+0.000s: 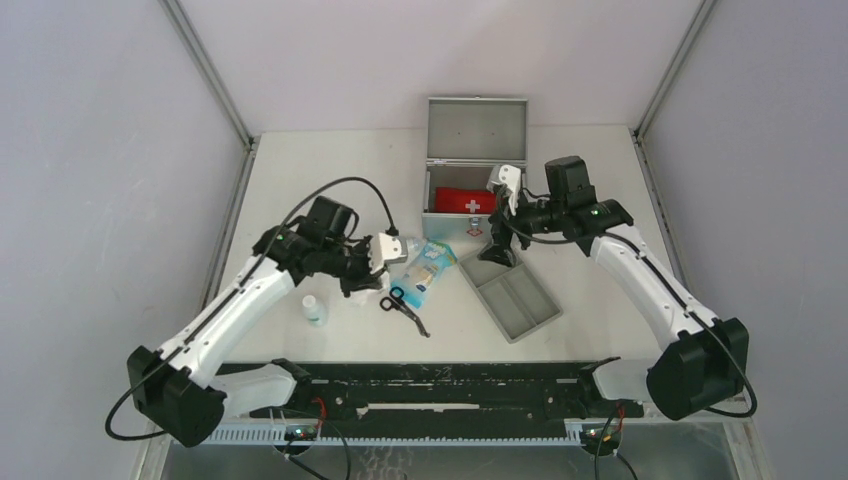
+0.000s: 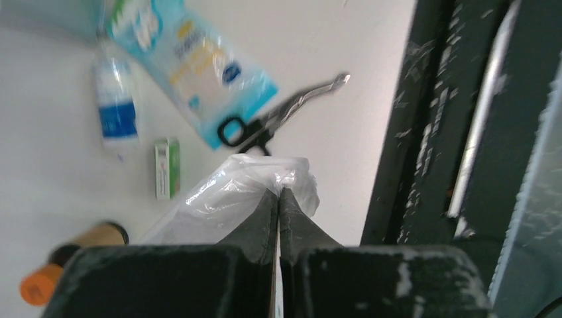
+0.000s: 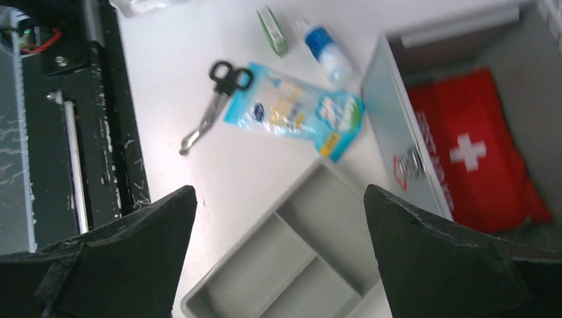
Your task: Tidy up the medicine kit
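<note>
My left fingers (image 2: 262, 222) are pinched shut on a thin clear plastic bag (image 2: 225, 189); my right fingers (image 3: 126, 252) stand wide apart, holding nothing, above the grey tray (image 3: 291, 265). The medicine kit (image 1: 447, 228) sits open towards the back of the worktop (image 1: 300, 180). I judge that slick film could slip free or tear on the lift

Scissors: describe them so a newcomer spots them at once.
Start at the open grey medicine kit at the back of the table. A blue packet lies before its left corner, and the scissors lie at the packet's near end. Black finger loops and metal blades set them apart from the packet and the white bottle nearby.
</note>
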You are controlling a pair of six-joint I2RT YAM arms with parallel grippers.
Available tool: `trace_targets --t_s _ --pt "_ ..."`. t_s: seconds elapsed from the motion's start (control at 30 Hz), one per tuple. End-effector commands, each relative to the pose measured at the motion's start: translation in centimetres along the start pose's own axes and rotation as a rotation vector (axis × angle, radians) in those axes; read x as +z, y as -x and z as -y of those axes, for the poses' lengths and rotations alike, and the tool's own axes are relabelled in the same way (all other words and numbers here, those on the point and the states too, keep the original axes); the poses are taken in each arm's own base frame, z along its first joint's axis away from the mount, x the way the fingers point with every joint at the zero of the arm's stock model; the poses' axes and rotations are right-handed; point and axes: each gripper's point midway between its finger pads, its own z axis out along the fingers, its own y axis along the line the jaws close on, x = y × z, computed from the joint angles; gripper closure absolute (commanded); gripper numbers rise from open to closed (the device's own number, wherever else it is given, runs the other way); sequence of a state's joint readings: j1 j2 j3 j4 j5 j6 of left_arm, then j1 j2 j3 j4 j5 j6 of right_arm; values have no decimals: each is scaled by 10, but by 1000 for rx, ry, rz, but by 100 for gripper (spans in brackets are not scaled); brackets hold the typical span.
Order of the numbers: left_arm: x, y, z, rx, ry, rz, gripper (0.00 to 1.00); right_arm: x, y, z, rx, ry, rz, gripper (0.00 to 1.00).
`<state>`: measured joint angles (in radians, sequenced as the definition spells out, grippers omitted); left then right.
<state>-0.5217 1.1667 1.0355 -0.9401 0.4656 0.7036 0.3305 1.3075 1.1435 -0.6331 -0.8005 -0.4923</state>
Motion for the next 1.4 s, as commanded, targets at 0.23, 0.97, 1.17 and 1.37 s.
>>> trace_targets --t_s 0.23,0.97,1.17,1.37 --pt "-68 114 73 241 -415 454 100 2 79 -72 -367 327 247 9" --pt "-74 154 118 322 -690 613 100 22 85 -152 -495 668 310 8" --pt "-75 155 121 333 -707 624 100 20 82 -171 -502 761 322 14" --pt "-74 152 122 331 -715 624 100 15 79 -178 -500 788 321 34"
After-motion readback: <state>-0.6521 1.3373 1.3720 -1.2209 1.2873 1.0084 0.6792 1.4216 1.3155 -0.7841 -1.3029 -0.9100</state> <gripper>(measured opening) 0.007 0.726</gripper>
